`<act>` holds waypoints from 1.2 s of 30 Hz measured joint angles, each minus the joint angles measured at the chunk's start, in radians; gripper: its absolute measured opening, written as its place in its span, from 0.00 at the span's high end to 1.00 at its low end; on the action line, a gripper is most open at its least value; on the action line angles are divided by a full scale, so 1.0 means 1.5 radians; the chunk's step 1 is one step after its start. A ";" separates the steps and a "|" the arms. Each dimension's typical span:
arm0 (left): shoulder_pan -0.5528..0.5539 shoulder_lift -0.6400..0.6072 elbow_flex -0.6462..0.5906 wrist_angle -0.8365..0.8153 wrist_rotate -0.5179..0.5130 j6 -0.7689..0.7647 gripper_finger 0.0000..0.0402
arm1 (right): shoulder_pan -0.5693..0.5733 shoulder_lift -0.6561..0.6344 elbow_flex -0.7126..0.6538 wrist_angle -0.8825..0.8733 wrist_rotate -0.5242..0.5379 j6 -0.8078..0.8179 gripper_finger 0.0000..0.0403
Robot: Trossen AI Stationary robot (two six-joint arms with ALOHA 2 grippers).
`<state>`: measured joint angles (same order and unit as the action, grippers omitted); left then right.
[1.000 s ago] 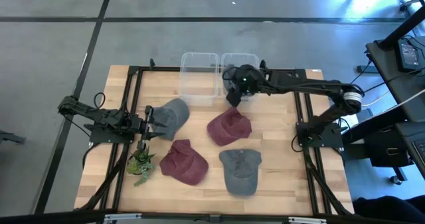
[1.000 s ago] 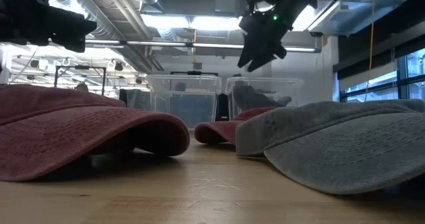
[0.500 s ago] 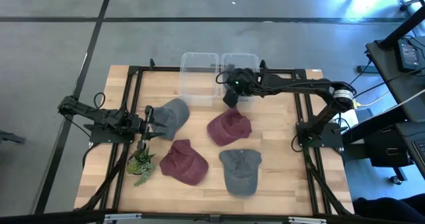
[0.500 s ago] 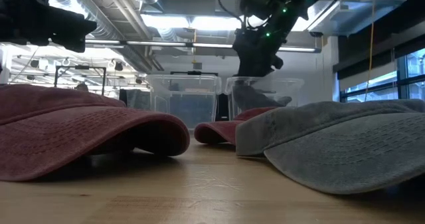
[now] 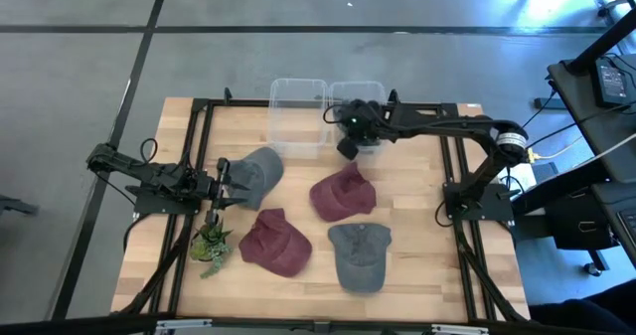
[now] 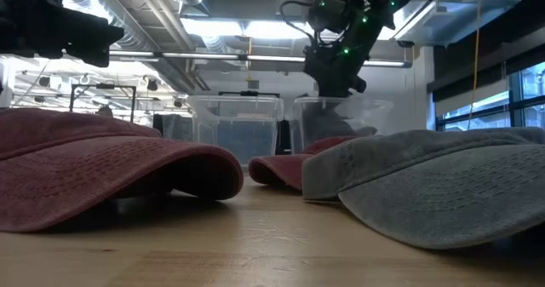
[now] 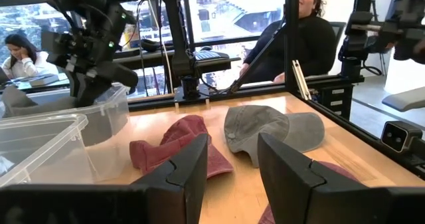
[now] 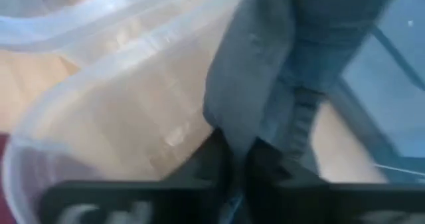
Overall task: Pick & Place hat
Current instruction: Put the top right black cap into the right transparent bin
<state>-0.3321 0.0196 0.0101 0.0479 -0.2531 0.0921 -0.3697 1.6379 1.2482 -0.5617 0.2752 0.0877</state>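
**Your right arm is closing its gripper on a grey hat in the right-hand clear bin.**

Taking that right-hand bin (image 5: 370,94) as your mark: the right gripper (image 5: 348,142) sits over its near rim, and its wrist view shows the jaws pinched together on a fold of the grey hat (image 8: 265,64), which hangs against the bin's inner wall. Carry the cloth further in past the rim before you part the jaws, or it may drape over the edge. The second clear bin (image 5: 298,101) stands just beside it; a red hat (image 5: 343,191) lies on the tabletop (image 5: 417,226) near the bin's front. Your left gripper (image 5: 221,184) waits well apart, jaws apart, beside another grey hat (image 5: 256,172).
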 joint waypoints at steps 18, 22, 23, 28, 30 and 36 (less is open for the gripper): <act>0.000 0.000 0.000 0.000 0.000 0.000 0.68 | -0.034 -0.004 0.368 -0.335 0.029 -0.527 0.99; 0.000 0.000 0.000 0.000 0.000 0.000 0.68 | -0.046 -0.004 0.371 -0.320 0.021 -0.714 0.99; 0.000 0.000 0.000 0.000 0.000 0.000 0.68 | -0.050 -0.004 0.371 -0.318 0.013 -0.747 0.99; 0.000 0.000 0.000 0.000 0.000 0.000 0.68 | -0.081 0.008 0.371 -0.302 -0.041 -0.813 0.99; 0.000 0.000 0.000 0.000 0.000 0.000 0.68 | -0.096 0.019 0.364 -0.293 -0.071 -0.814 0.99; 0.000 0.000 0.000 0.001 -0.022 0.000 0.68 | -0.130 0.074 0.324 -0.263 -0.093 -0.815 0.99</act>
<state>-0.3321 0.0196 0.0102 0.0490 -0.2862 0.0925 -0.5646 1.7487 1.7336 -0.9566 0.1355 -1.1343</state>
